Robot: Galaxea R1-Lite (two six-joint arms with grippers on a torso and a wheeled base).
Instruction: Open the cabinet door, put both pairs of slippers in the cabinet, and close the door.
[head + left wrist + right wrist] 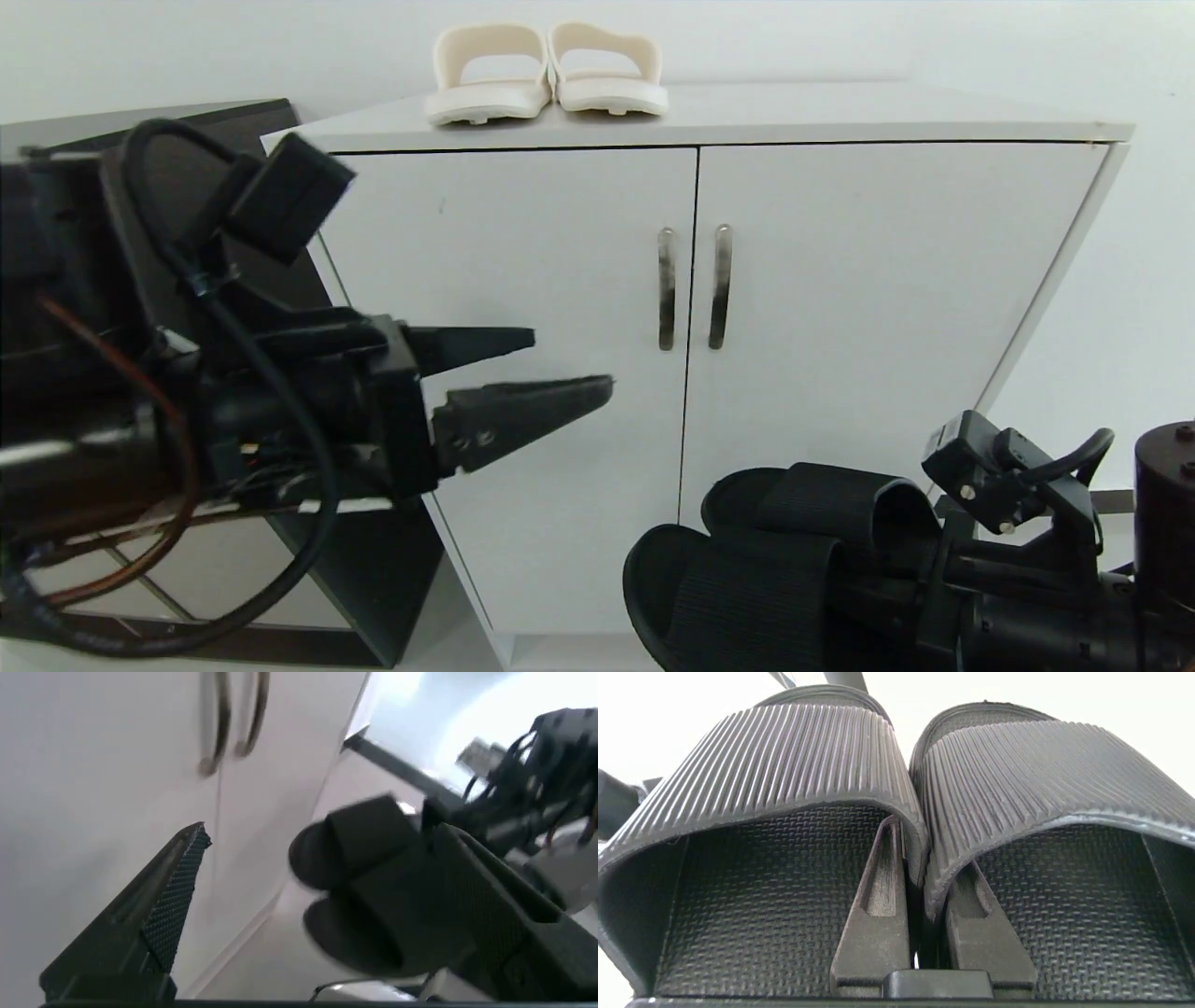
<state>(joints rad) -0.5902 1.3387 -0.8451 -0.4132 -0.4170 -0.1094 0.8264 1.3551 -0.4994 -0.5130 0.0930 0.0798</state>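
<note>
Head view: cabinet (523, 233) shut, white slippers (546, 75) on top. Left gripper (571, 359), fingers (523, 411) apart, hangs short of its handles (666, 289); right gripper (924, 859) pinches black slippers (775, 551) low before it, where a swinging door could strike them.

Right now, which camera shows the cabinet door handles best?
The head view: both handles appear whole, side by side on the shut doors. The left wrist view catches just their curved ends. The right wrist view faces the black slippers.
</note>
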